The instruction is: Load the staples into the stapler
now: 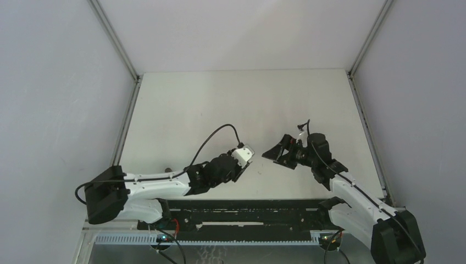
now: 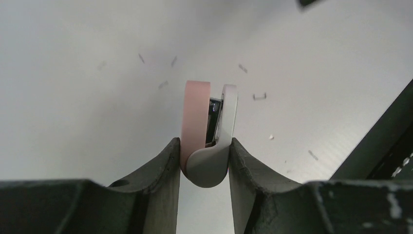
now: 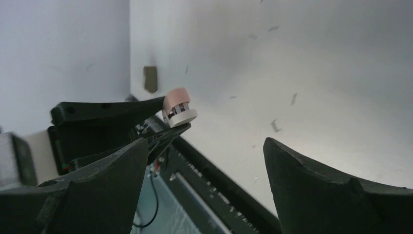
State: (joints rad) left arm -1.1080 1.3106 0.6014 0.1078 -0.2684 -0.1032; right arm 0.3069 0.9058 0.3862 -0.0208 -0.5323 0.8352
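Note:
The stapler [image 2: 196,117] is pink on one side and white on the other, with dark metal showing between. My left gripper [image 2: 204,146] is shut on its rounded hinge end and holds it above the table. In the top view the stapler [image 1: 245,153] points right towards my right gripper [image 1: 271,154]. My right gripper [image 3: 207,141] is wide open and empty, a short gap from the stapler's tip [image 3: 178,107]. A small flat grey rectangle [image 3: 150,79], seemingly the staples, lies far off by the left wall.
Several loose single staples [image 2: 259,96] lie scattered on the white table [image 1: 236,104]. White walls close the left, back and right sides. A black rail [image 1: 247,212] runs along the near edge between the arm bases.

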